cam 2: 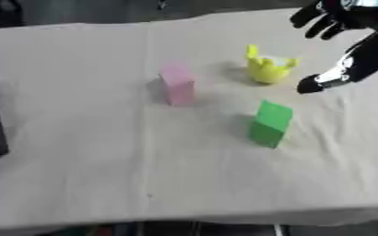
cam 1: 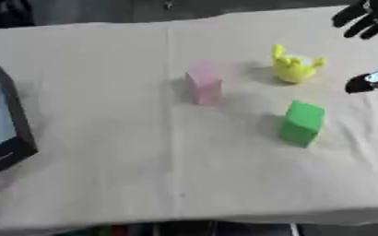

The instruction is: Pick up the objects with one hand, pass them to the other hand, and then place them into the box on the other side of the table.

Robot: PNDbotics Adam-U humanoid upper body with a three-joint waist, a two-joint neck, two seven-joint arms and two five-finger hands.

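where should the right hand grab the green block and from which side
Take the green block across its flat side faces near the top, coming down from above and from the right, where the right hand hovers open. It stands upright, slightly tilted, apart from the pink block and the yellow toy, so fingers likely have room around it.

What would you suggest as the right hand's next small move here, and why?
Probably lower the right hand toward the green block and close on it. The hand hovers open just right of it, holding nothing. The pink block stands farther off, and the box waits at the table's left edge.
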